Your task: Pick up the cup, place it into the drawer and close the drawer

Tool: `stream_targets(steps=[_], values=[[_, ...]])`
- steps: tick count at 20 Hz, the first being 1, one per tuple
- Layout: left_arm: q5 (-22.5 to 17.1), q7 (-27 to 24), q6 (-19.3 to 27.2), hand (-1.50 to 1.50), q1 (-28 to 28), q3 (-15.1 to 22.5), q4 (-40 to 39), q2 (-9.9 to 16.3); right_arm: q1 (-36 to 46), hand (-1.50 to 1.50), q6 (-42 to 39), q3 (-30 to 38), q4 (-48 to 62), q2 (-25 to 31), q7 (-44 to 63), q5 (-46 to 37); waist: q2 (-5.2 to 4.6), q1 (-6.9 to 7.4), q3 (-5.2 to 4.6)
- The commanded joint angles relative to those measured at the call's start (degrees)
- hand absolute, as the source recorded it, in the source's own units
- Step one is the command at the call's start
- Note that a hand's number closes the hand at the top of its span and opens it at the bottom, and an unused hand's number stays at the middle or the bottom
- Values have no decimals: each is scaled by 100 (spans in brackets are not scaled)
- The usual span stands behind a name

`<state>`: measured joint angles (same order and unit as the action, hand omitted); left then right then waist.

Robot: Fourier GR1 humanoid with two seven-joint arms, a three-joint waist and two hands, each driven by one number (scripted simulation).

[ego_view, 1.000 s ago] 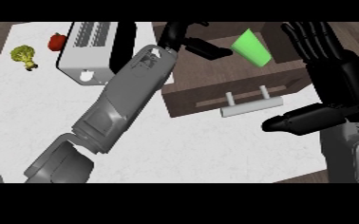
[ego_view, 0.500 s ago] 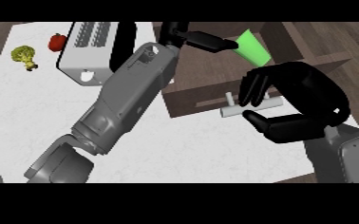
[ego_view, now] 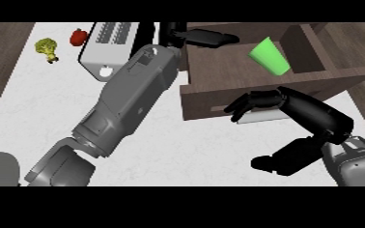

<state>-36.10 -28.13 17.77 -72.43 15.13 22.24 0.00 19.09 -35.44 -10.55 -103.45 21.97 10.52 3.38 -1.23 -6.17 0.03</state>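
The green cup (ego_view: 271, 56) lies tilted inside the open brown drawer (ego_view: 214, 101), near its back right, with no hand touching it. My right hand (ego_view: 310, 112) is at the drawer's front. Its bent fingers (ego_view: 251, 102) rest over the pale handle (ego_view: 258, 119), and the thumb (ego_view: 281, 158) is spread wide below, off the drawer. My left forearm crosses the counter from the lower left. The left hand (ego_view: 198, 36) lies at the drawer's back left corner with its fingers stretched out towards the right, holding nothing.
A white ribbed appliance (ego_view: 107, 46) stands on the pale counter left of the drawer. Beyond it lie a red vegetable (ego_view: 78, 36) and a yellow-green one (ego_view: 48, 49). A dark wooden strip (ego_view: 10, 53) borders the counter's left side.
My right hand has come down from beside the cup over the drawer to the drawer's front handle. The cup stays in the drawer. The left hand has barely moved.
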Motion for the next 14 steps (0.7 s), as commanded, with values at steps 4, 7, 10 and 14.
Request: stream_targets(steps=[4,7,10,14], values=[[-193,-605,-501,-150,394,-269,-101,27,-246,-150,683,-469,722,8,-540,-1899,25,482,0],[-178,-437,-454,-150,507,-179,168,0,-299,-150,1066,-815,1804,-101,-1139,-2621,63,680,4],[-221,-385,-604,-150,708,-212,379,165,226,-150,1233,-1148,2817,-460,-1218,-2991,71,824,2],[-218,-398,-743,-150,1154,-232,660,453,974,150,1458,-951,4278,-598,-1605,-3266,64,962,4]])
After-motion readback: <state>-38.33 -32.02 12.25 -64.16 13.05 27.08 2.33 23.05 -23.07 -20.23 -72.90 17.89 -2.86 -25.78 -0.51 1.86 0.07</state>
